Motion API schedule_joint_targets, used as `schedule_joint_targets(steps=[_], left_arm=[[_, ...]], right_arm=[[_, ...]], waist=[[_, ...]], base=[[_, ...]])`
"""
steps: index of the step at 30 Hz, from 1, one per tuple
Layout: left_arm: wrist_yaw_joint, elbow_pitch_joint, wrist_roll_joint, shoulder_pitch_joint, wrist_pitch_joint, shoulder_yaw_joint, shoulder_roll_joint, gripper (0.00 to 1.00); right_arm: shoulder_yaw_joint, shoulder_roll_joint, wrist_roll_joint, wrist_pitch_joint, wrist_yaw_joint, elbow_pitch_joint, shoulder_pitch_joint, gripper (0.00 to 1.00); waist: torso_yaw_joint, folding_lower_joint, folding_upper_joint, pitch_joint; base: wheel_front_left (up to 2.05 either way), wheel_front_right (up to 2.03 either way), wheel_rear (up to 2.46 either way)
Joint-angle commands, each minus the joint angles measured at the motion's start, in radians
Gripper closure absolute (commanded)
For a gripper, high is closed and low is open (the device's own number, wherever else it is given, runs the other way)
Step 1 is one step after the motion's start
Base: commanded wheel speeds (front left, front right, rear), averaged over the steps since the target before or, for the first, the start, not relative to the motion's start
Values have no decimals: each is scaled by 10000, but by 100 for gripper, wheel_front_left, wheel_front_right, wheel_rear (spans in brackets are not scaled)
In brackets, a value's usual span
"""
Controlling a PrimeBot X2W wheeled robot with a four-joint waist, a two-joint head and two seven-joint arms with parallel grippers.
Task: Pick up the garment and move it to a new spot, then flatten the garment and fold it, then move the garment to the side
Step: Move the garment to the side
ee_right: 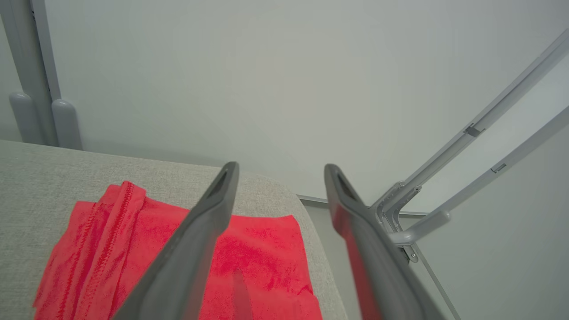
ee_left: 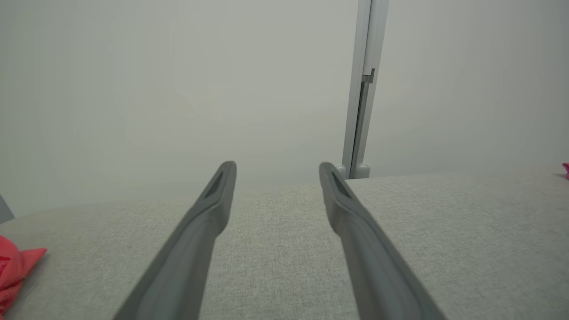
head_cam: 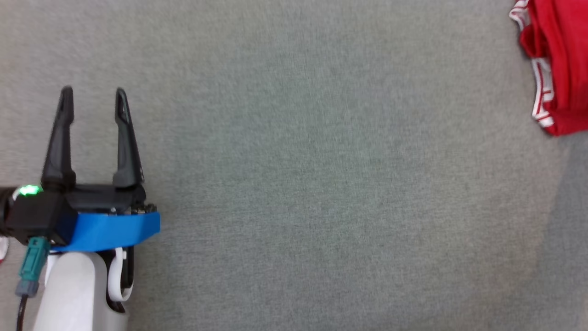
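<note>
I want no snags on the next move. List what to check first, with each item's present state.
1. Right hand open, nothing between its fingers: ok.
2. Left hand open and empty: ok.
3. Garment lying at the side of the table, near its corner: ok.
4. Garment wholly on the table: cannot tell, it is partly cut off.
5. Fold neat: cannot tell; one edge looks bunched.

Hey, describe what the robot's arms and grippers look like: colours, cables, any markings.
The left gripper has two long, tapering black fingers on a black body with a glowing green light. A blue tape band wraps the wrist, which joins a pale grey forearm. A teal connector leads into a dark cable. The right gripper has matching dark grey fingers, slotted near the tips.
</note>
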State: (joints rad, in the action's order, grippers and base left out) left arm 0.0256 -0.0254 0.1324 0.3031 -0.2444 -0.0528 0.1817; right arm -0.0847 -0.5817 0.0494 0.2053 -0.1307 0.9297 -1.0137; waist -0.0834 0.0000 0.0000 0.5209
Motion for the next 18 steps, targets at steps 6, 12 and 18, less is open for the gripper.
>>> schedule_joint_targets(steps=[6,12,18], left_arm=[[-112,551,320,-929,-149,176,-199,0],[-88,1100,523,-1695,-203,201,-443,0],[-1,1485,585,-2155,-215,119,-628,0]], right_arm=[[677,986,519,519,-3,-1121,1113,0],[1560,2096,1292,591,-3,-3040,2639,0],[1767,3278,1500,585,-3,-5014,4803,0]], waist=[[-8,0,0,-1465],[127,0,0,-2500],[267,0,0,-3199]], base=[[0,0,0],[0,0,0],[0,0,0]])
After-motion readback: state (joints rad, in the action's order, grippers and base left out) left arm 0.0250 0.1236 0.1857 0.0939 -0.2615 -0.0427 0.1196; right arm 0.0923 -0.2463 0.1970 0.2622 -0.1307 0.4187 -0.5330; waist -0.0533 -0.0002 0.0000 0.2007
